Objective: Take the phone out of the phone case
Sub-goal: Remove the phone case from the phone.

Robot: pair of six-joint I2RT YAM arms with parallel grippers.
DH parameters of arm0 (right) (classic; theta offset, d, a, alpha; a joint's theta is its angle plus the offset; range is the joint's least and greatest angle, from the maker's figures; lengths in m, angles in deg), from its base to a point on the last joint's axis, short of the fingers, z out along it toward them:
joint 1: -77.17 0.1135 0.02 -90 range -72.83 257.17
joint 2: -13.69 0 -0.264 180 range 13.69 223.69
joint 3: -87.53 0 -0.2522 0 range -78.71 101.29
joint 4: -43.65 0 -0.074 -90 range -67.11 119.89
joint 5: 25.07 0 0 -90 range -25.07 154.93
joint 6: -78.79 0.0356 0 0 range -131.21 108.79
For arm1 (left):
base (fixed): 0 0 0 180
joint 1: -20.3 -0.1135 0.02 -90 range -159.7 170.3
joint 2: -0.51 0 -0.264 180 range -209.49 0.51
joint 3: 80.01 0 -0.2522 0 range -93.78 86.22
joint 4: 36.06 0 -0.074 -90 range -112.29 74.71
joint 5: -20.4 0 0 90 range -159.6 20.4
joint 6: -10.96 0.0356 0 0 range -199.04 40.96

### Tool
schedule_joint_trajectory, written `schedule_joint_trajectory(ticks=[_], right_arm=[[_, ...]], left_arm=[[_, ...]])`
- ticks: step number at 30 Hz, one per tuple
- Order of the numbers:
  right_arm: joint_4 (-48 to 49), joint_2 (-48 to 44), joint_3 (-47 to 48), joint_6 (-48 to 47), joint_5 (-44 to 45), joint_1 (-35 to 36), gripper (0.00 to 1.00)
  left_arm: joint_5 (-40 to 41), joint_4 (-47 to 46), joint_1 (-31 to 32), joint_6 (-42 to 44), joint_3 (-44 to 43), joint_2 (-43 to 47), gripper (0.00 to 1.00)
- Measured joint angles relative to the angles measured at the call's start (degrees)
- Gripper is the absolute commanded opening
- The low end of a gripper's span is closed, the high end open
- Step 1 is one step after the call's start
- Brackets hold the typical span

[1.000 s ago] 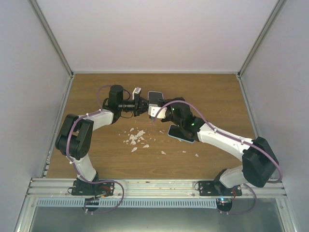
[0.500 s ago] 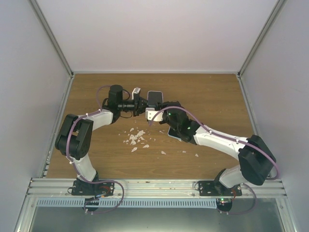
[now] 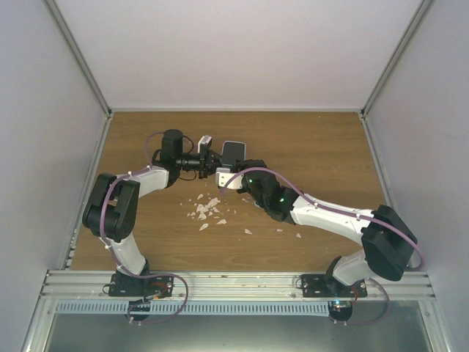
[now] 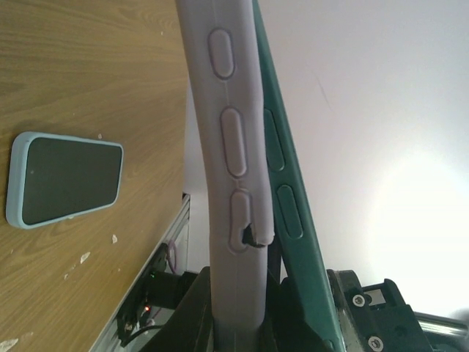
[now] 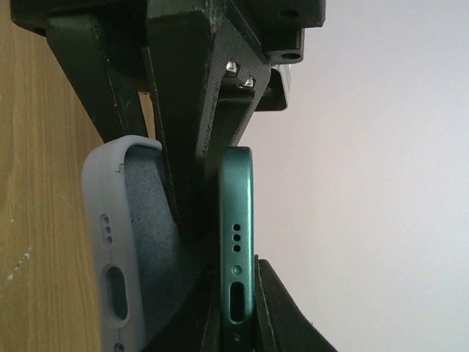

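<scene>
Wood table (image 3: 146, 242) | left claw (image 3: 214, 163) grips case (image 4: 227, 147) | right claw (image 5: 233, 297) grips phone (image 5: 236, 220) | left-wrist-only: spare handset (image 4: 66, 178)

A brown wooden table (image 3: 146, 132) fills the floor of the cell. Plain white walls (image 3: 242, 51) stand on three sides, joined by grey metal posts (image 3: 78, 55). Small white crumbs (image 3: 207, 209) lie on the wood. The light is soft and even.

Wooden table, bit of a mess

The wooden table (image 3: 322, 147) has white flakes (image 3: 207, 209) scattered around its middle. A phone in a pale blue case (image 4: 66, 180) lies flat on it, screen up, plus a second phone (image 3: 234, 149) held in the right claw.
</scene>
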Motion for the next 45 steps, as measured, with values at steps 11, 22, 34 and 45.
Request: schedule_joint_trajectory(ticks=[11, 22, 34, 45], right_arm=[[-0.3, 0.8, 0.6, 1.1, 4.5, 3.1, 0.00], [-1.0, 1.0, 1.0, 1.6, 7.5, 5.1, 0.00], [-2.4, 1.3, 2.8, 2.8, 5.6, 11.8, 0.01], [-4.4, 1.3, 2.8, 3.3, 4.9, 13.2, 0.00]], left_arm=[[-2.8, 0.6, -1.4, 0.0, 0.5, 0.0, 0.00], [-4.7, 1.3, -2.2, 0.2, 0.5, -0.3, 0.00], [5.3, 1.3, -8.5, 1.0, -0.7, -5.0, 0.00], [9.6, 0.7, -9.4, 1.5, -3.4, -5.8, 0.00]])
